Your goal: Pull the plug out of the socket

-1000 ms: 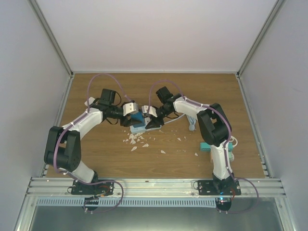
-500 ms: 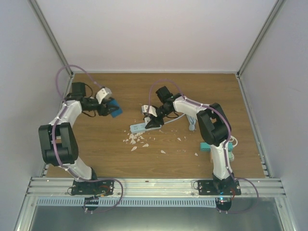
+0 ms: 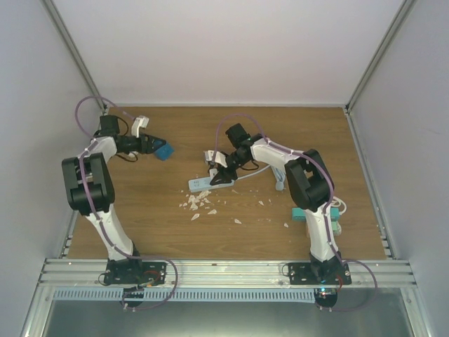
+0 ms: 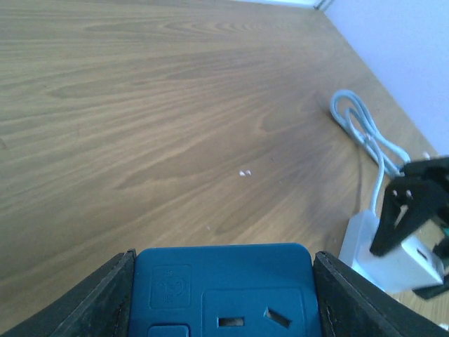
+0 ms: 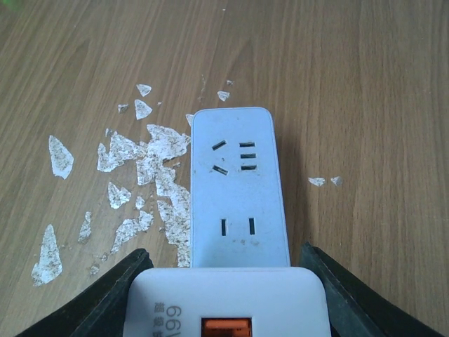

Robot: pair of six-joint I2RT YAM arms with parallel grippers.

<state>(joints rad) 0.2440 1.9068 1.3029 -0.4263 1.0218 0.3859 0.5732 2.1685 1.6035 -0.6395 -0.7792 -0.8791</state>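
Left tool [image 3: 156, 147] clenched on blue plug [image 3: 164, 152], held over the far-left counter [image 3: 280, 130], well apart from white socket strip [image 3: 202, 184]. Right tool [image 3: 217, 171] grasps white charger on the strip; white flakes [image 3: 196, 203] lie beside it.

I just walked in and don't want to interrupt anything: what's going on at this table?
The left hand holds a blue adapter raised over the far left of the table, well apart from the white power strip. The right hand grips a white charger plugged into that strip, which lies among white flakes. So the adapter is already unplugged.
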